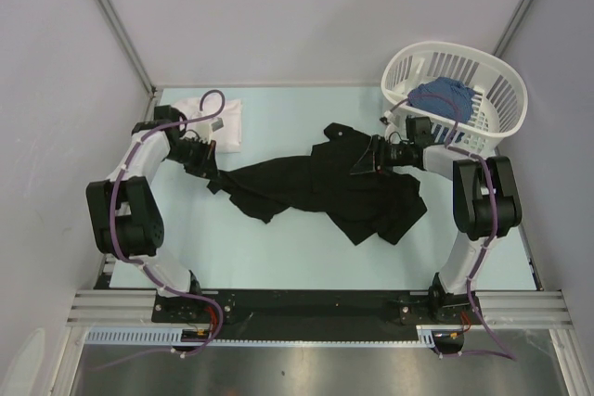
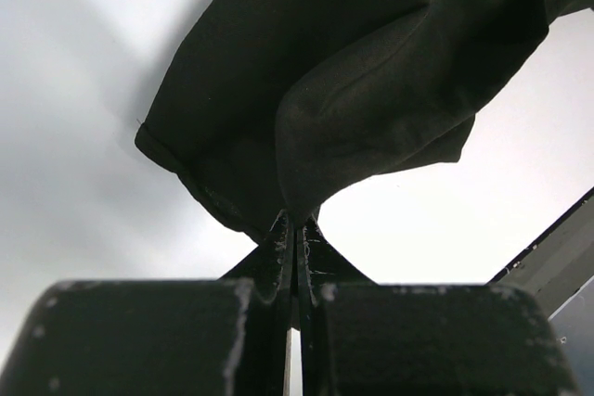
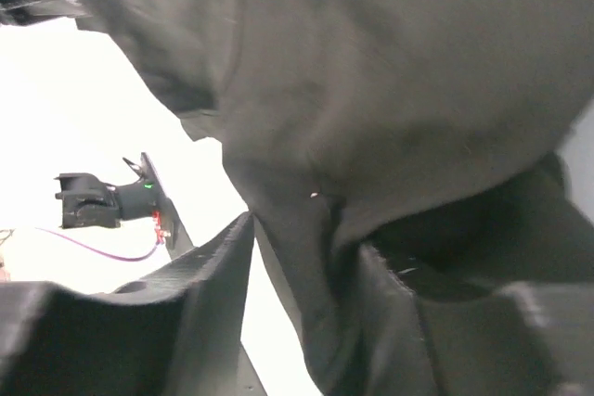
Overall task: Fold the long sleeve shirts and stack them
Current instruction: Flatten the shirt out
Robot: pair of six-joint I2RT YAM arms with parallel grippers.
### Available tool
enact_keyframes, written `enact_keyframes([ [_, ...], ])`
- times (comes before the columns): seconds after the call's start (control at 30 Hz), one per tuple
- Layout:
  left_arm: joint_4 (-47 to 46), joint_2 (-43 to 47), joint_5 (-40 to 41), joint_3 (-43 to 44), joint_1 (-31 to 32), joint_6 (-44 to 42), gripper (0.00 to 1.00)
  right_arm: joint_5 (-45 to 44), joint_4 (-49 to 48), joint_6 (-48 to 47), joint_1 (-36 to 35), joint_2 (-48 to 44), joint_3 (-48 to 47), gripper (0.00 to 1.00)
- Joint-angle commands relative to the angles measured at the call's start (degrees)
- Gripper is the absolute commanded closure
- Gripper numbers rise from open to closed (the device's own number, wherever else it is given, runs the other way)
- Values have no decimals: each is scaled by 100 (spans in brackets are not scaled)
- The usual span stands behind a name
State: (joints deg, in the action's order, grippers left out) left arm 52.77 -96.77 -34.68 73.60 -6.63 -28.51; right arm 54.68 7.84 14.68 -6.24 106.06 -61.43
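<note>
The white shirt (image 1: 232, 118) at the far left corner of the table (image 1: 232, 261) is partly covered by the left arm (image 1: 153, 150); its collar and buttons cannot be made out. In the top view the right gripper (image 1: 362, 159) merges with the black shirt (image 1: 306, 187). The right wrist view shows that shirt blurred and cut off at the top and right edges. Whether the fingers (image 3: 209, 266) pinch the fold between them is unclear. The wall of the basket (image 1: 506, 90) half hides a blue cloth (image 1: 444, 97).

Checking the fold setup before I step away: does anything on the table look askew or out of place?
The black soft cloth shirt lies bunched and twisted across the middle, not flat, with one end pinched in the left gripper. The white cloth shirt lies folded at far left, nothing odd there.
</note>
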Motion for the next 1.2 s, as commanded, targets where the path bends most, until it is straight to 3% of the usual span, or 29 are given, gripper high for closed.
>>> enact_keyframes([
  [0.0,-179,97,-153,198,-49,109,100,360,-257,361,61,-542,-404,62],
  [0.03,-180,132,-180,207,-40,109,100,342,-195,326,140,-586,-448,72],
  [0.17,-188,570,-215,207,-49,30,100,342,419,-52,395,-832,-791,84],
  [0.27,-75,887,-75,120,-57,-224,100,237,1156,-553,571,-1157,-1011,100],
  [0.53,663,2247,461,-311,-92,-1516,100,-9,2266,-1336,1133,-2438,-1266,100],
  [0.67,525,2830,532,-233,-93,-1772,100,-360,1768,-1240,1169,-2635,-1678,100],
  [0.77,-446,2665,427,109,-75,-1098,100,-825,978,-1099,906,-2111,-2284,100],
  [0.83,-1196,2331,540,591,-14,-114,100,-1134,555,-1038,643,-1574,-3091,100],
  [0.87,-1713,1720,610,898,21,150,100,-1213,143,-915,494,-1258,-3547,100],
  [0.9,-1874,1384,820,1806,74,545,100,-1457,26,-696,431,-480,-4056,100],
  [0.97,-1999,228,1155,3057,180,1029,100,-1696,-2,-449,308,376,-6233,100],
  [1.0,-1973,-189,1400,4508,180,1215,100,-1897,68,-196,308,1407,-7102,100],
  [1.03,-1920,-524,1541,5279,189,1364,100,-2030,139,-71,334,1870,-9182,100],
  [1.07,-1816,-823,1665,6018,189,1514,100,-2179,-17,69,351,2370,-9986,100],
  [1.1,-1823,-1296,1962,7235,171,1559,100,-2633,-271,366,378,2654,-10612,100],
  [1.13,-1919,-1396,2104,7647,162,1585,100,-2811,-631,439,404,2674,-10766,100],
  [1.17,-2338,-1380,2227,7817,162,1586,100,-2987,-1609,518,456,2413,-10019,100],
])
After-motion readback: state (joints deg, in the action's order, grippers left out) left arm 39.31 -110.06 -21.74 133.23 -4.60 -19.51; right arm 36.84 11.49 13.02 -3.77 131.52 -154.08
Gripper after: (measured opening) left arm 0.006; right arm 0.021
